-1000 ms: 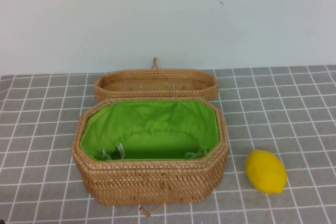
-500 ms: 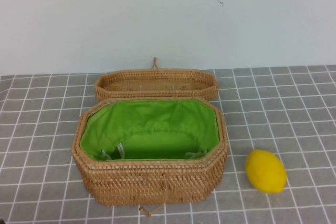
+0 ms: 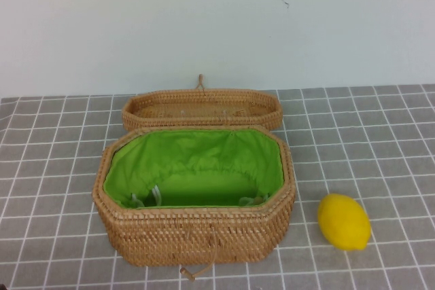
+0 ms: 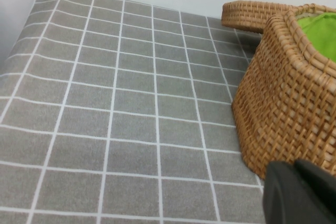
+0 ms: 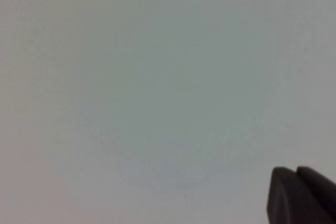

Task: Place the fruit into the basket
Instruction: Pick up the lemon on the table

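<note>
A staged test setup rather than a lived-in room: the surface [image 3: 380, 134] is covered by a grey cloth printed with a regular white grid, and a plain pale wall [image 3: 204, 18] rises straight from its far edge. Only a few wicker and fruit props sit on it, with no furniture or household clutter around.

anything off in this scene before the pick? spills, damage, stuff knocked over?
Nothing stands out. The basket sits upright and open, green lining intact; its lid lies flat behind it. The lemon rests on the mat to the basket's right, apart from it. Left end effector sits near the basket's wall; right end effector faces blank wall.
</note>
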Motion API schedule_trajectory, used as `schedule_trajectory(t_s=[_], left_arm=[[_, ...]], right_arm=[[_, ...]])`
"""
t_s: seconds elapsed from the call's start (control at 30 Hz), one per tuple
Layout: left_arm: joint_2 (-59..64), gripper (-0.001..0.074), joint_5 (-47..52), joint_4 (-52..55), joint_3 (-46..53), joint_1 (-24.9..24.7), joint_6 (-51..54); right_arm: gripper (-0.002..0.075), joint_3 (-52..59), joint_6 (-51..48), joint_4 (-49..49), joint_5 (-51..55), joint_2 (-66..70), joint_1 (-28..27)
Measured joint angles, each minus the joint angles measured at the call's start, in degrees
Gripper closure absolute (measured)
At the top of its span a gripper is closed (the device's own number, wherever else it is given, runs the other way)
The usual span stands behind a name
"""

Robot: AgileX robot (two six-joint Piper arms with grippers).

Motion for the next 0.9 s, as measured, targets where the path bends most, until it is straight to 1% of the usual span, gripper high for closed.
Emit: schedule_trajectory(t_s=[0.1, 0.13, 0.2, 0.3, 0.37, 0.4, 0.47, 0.53, 0.6, 0.67, 0.7, 0.8, 0.83, 0.9], left_arm=[[0.00, 0.0734, 0.00, 0.00, 0.00, 0.00, 0.00], [0.00, 0.0734, 0.00, 0.00, 0.00, 0.00, 0.00], [0.00, 0.0734, 0.00, 0.00, 0.00, 0.00, 0.00], [0.00, 0.0734, 0.00, 0.00, 0.00, 0.00, 0.00], [0.00, 0.0734, 0.00, 0.00, 0.00, 0.00, 0.00], [0.00, 0.0734, 0.00, 0.00, 0.00, 0.00, 0.00], [0.00, 0.0734, 0.00, 0.00, 0.00, 0.00, 0.00], [0.00, 0.0734, 0.00, 0.00, 0.00, 0.00, 0.00], [0.00, 0.0734, 0.00, 0.00, 0.00, 0.00, 0.00], [0.00, 0.0734, 0.00, 0.00, 0.00, 0.00, 0.00], [0.00, 0.0734, 0.00, 0.00, 0.00, 0.00, 0.00], [0.00, 0.0734, 0.00, 0.00, 0.00, 0.00, 0.00], [0.00, 0.0734, 0.00, 0.00, 0.00, 0.00, 0.00], [0.00, 0.0734, 0.00, 0.00, 0.00, 0.00, 0.00]], right_arm=[[0.0728, -1.93, -0.92, 0.26, 3.57, 3.25, 0.00], [0.0728, -3.23, -2.60, 0.88, 6.06, 4.81, 0.00], [0.0728, -6.13, -9.21, 3.10, 10.88, 7.94, 0.00], [0.0728, -12.38, -27.41, 9.87, 19.94, 14.52, 0.00], [0.0728, -17.05, -40.95, 13.79, 29.44, 19.39, 0.00], [0.0728, -18.86, -44.45, 14.32, 33.60, 21.39, 0.00], [0.0728, -23.01, -45.58, 14.44, 43.44, 26.41, 0.00], [0.0728, -25.52, -45.19, 17.11, 50.24, 30.53, 0.00], [0.0729, -26.27, -44.77, 22.45, 52.50, 34.35, 0.00], [0.0729, -25.94, -45.04, 31.07, 54.09, 38.04, 0.00], [0.0729, -25.94, -46.39, 34.81, 55.18, 39.65, 0.00], [0.0727, -25.94, -55.95, 48.32, 58.86, 45.02, 0.49], [0.0723, -25.94, -57.03, 50.06, 59.01, 46.42, 1.48], [0.0700, -25.94, -57.06, 49.75, 58.14, 48.28, 4.56]])
